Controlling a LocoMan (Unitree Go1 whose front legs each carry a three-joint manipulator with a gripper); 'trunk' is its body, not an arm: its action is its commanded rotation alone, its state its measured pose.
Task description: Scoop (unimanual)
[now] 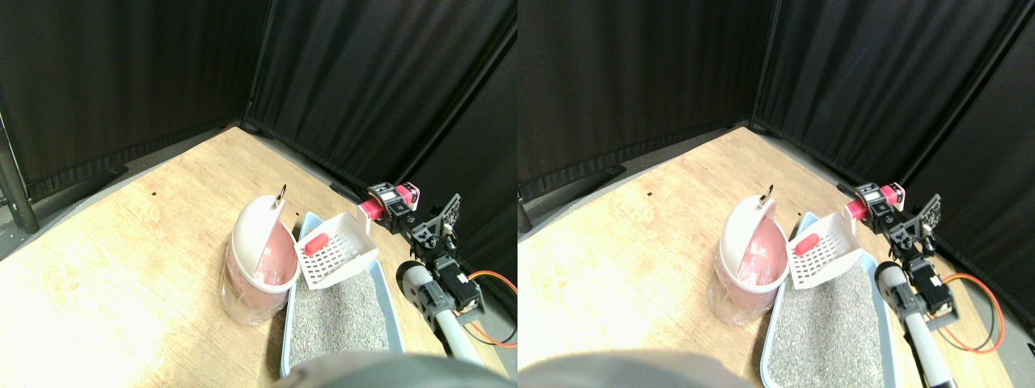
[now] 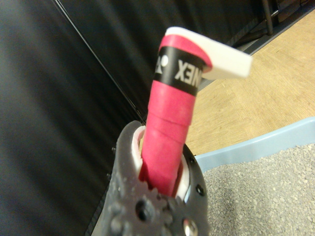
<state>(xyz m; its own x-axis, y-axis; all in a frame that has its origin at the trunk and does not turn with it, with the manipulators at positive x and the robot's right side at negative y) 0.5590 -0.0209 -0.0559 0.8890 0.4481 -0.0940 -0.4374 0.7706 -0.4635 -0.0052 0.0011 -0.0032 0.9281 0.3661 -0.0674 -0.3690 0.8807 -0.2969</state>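
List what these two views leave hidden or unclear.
- Bin contents: stereo view, its tilted swing lid covers the opening.
- Litter tray near end: stereo view, cut off by the bottom edge.
- Scoop basket and the red piece in it: out of frame in the wrist view; only the wrapped handle shows.
- Red piece's nature: stereo view, too small.

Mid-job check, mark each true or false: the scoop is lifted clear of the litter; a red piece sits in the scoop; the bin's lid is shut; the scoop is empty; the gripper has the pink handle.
1. The scoop is lifted above the litter. True.
2. A red piece lies in the scoop. True.
3. The bin has its lid shut. False: it is tipped open.
4. The scoop is empty. False: it carries the red piece.
5. The right gripper holds the pink handle. True.
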